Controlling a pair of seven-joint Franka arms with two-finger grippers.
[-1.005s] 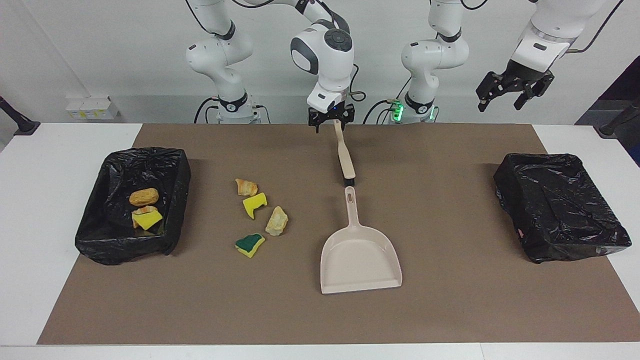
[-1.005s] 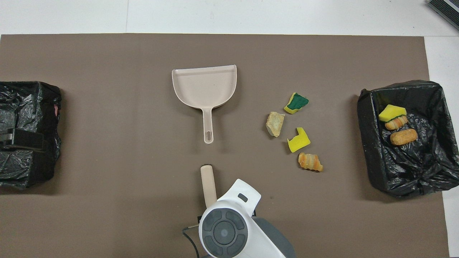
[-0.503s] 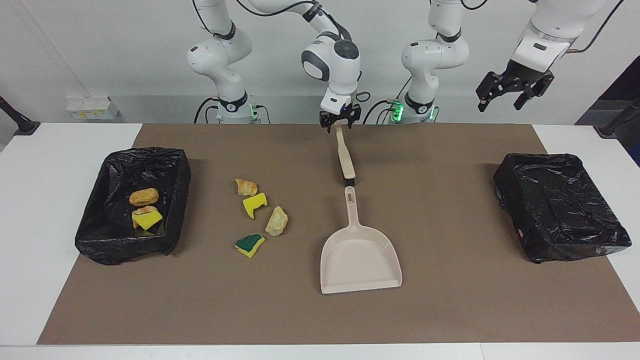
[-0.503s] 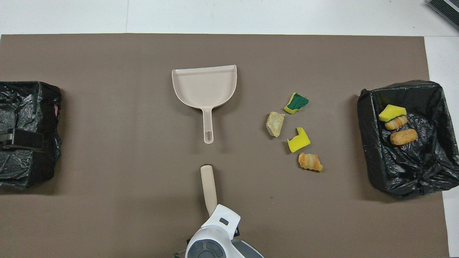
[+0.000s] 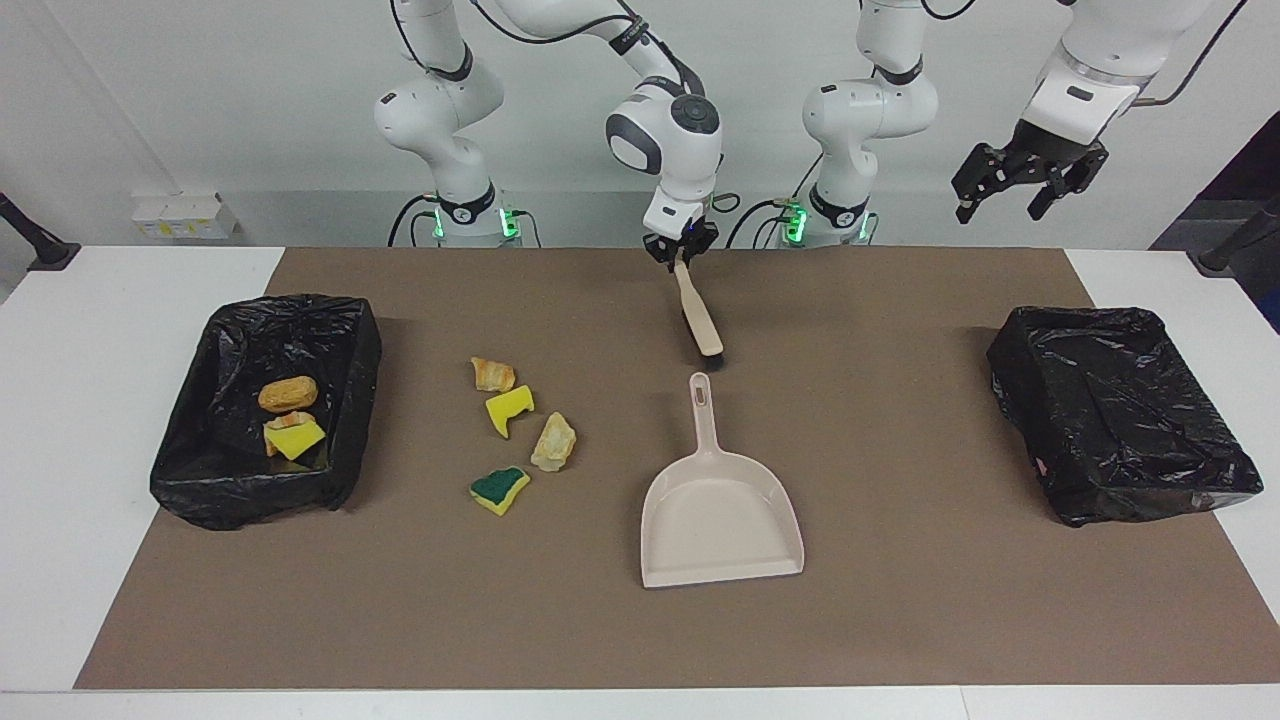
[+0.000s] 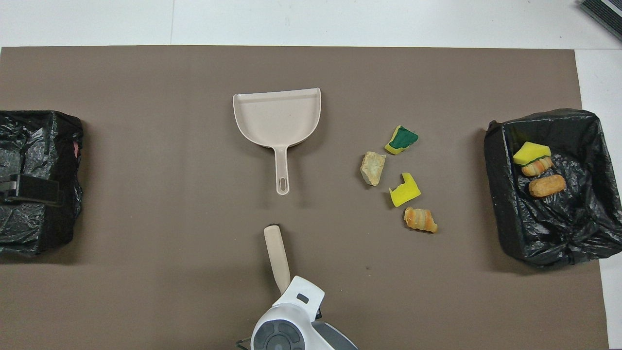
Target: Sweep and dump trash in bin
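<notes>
Yellow, green and tan trash scraps point(image 5: 520, 430) are lying between dustpan point(image 5: 720, 520) and open bin point(image 5: 190, 480); three are sitting inside. The right gripper point(image 5: 681, 256) is clamping the brush point(image 5: 698, 320). Only the facing view is showing the whole left gripper point(image 5: 1010, 195), jaws apart.

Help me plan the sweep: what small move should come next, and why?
Probably lift the brush and carry it toward the four loose scraps. The right tool is shut on its handle, its bristles sit by the dustpan handle, and the scraps lie toward the right arm's end. The left tool waits open.
</notes>
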